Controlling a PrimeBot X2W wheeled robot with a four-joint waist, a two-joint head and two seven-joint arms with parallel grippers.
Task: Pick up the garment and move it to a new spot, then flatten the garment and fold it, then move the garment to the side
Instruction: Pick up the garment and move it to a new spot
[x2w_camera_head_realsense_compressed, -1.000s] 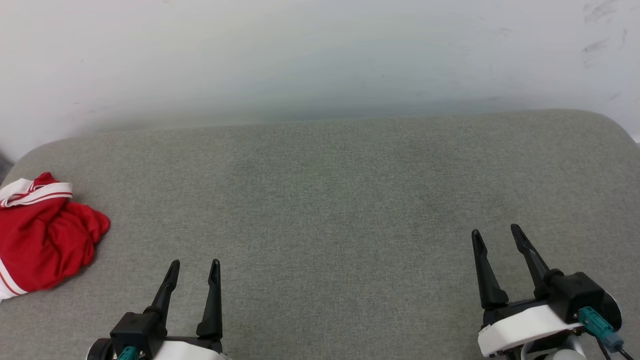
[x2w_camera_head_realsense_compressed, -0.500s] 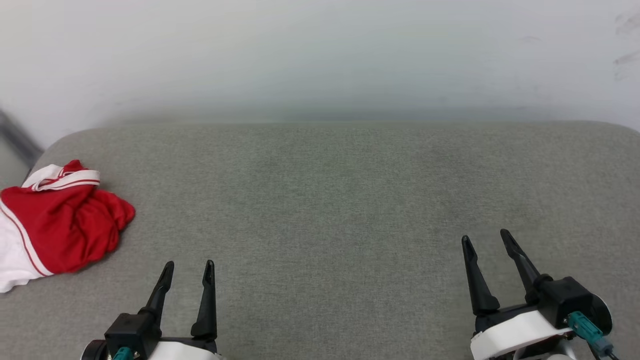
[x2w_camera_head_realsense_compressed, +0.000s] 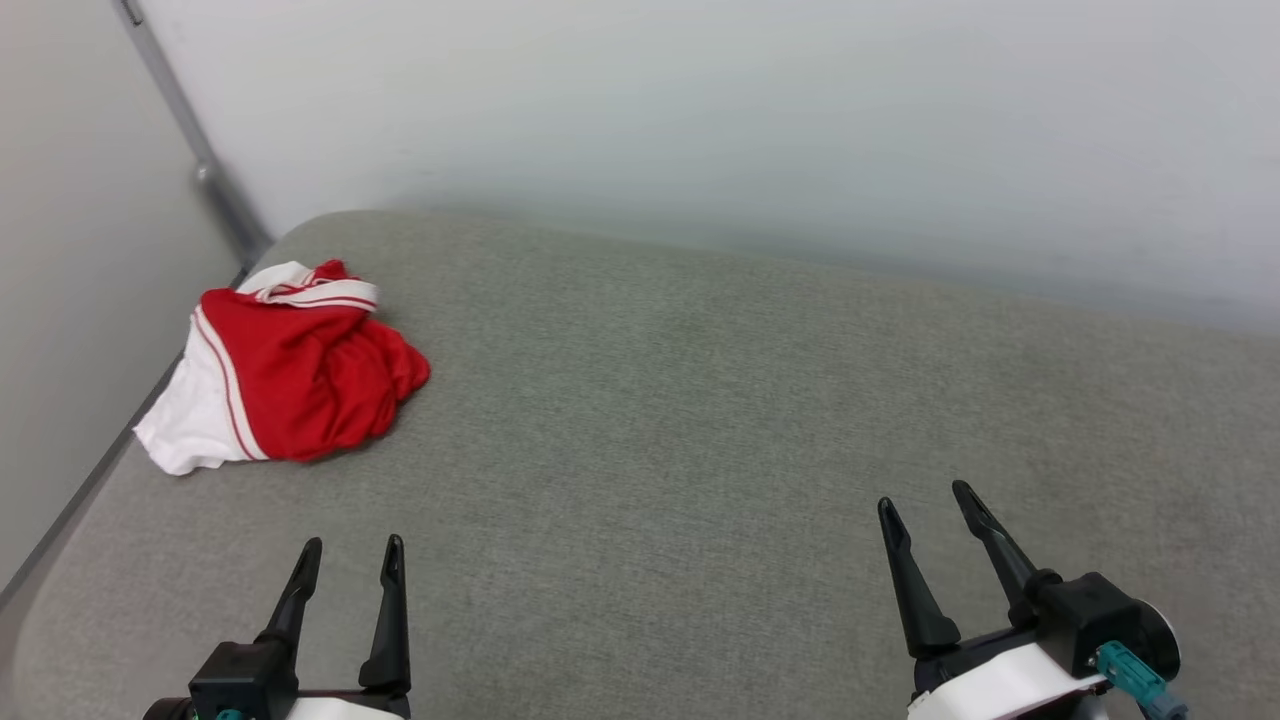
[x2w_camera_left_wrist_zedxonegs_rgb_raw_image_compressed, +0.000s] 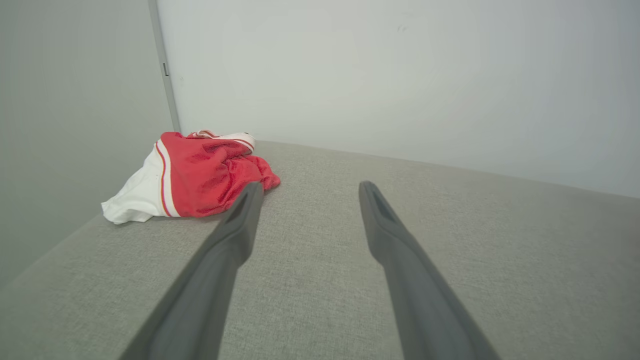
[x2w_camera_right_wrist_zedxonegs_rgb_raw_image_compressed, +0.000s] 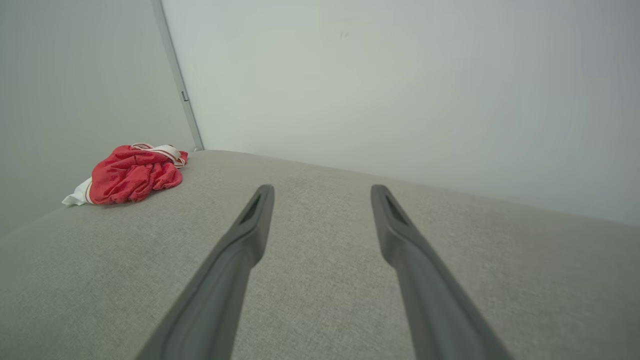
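Crumpled red jersey garment with white sleeve (x2w_camera_head_realsense_compressed: 300, 375) lies upper left in the head view on the grey fabric surface (x2w_camera_head_realsense_compressed: 700, 400), just beyond the nearer left gripper (x2w_camera_head_realsense_compressed: 353, 543), jaws spread and empty; right gripper (x2w_camera_head_realsense_compressed: 923, 497), likewise spread, sits well apart; the garment's long axis seems diagonal, though bunching obscures it.

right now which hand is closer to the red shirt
The left hand: it is on the same side of the grey cushion as the crumpled red shirt; the right hand is far off to the other side. Both are open, empty.
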